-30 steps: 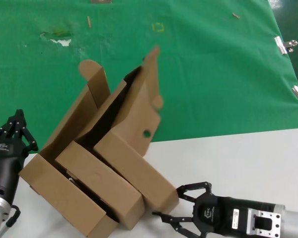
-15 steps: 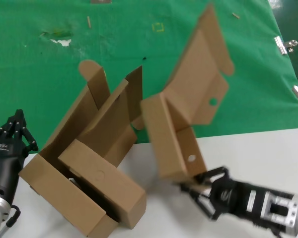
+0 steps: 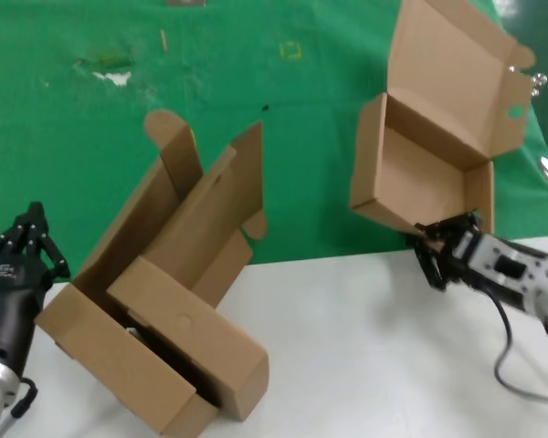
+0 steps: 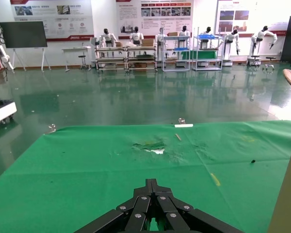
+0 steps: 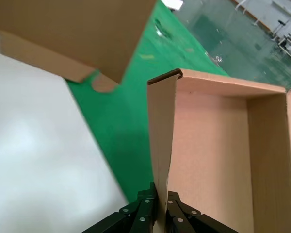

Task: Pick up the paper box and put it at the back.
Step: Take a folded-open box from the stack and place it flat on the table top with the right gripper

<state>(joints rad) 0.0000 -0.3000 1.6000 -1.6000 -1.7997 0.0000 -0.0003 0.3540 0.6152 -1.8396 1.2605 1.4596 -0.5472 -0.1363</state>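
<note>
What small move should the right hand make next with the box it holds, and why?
Probably carry it a little farther back over the green cloth before lowering. The right hand is shut on the front wall of the paper box, which hangs tilted in the air near the cloth's front edge by the white table. The left hand waits aside.

Box [image 3: 420,169] held above table edge at right, over the boundary between table [image 3: 393,347] and cloth [image 3: 256,109]; lid open, raised behind tray; right gripper [image 3: 443,251] clamped on the tray's near wall from above; nested boxes [image 3: 164,319] at left on table, flaps leaning back over cloth; left gripper [image 3: 23,246] left of them, apart; cloth behind table.
</note>
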